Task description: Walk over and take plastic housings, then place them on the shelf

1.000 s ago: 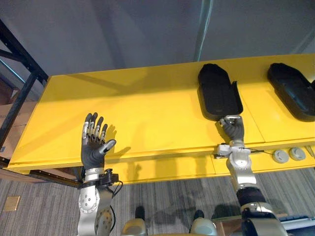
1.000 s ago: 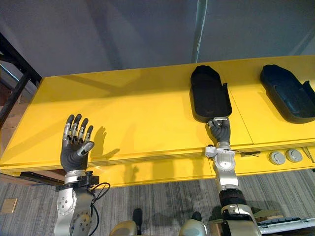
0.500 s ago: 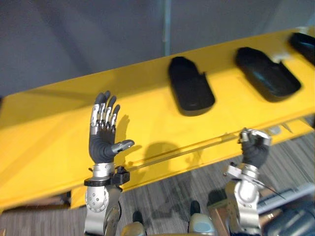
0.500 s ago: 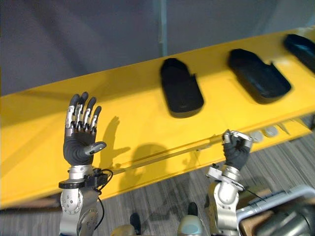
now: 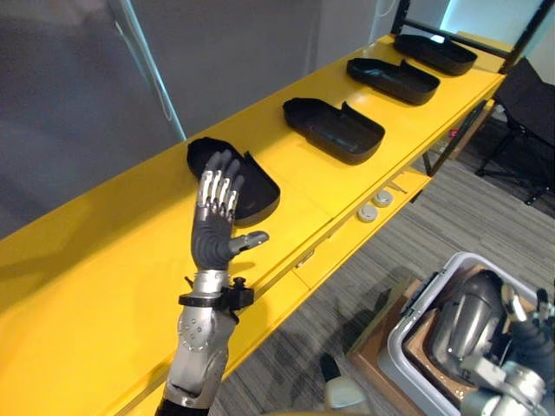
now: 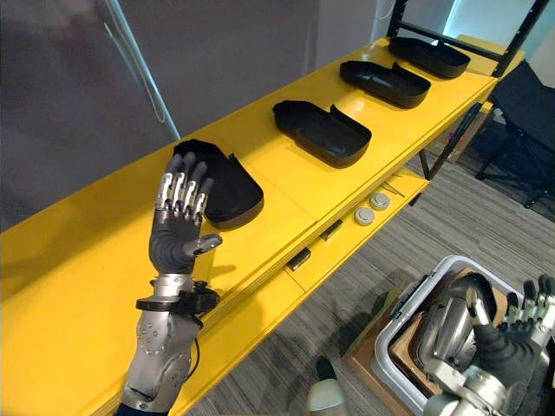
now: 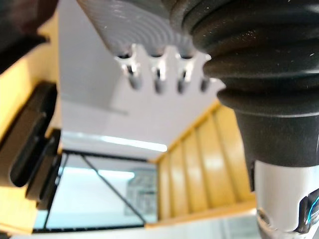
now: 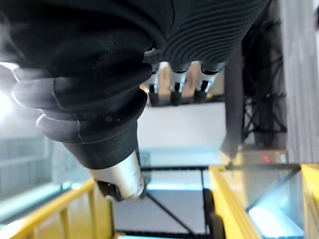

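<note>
Yellow shelf (image 5: 95, 260); four black housings (image 5: 336, 132)

Before me a long yellow shelf (image 5: 104, 286) runs along a grey wall (image 5: 78, 104) above striped grey carpet (image 5: 364, 303), with a black chair (image 5: 531, 91) and a bright window (image 5: 484, 17) at my far right.

A long yellow shelf (image 5: 104, 286) has a smooth, glossy painted top. The black plastic housings (image 5: 334, 130) in a row from centre toward 1 o'clock look matt with a faint sheen. The left hand (image 5: 212, 243) has shiny metal fingers and a dark, matt ribbed cover. At 5 o'clock, grey carpet (image 5: 347, 303) looks coarse.
</note>
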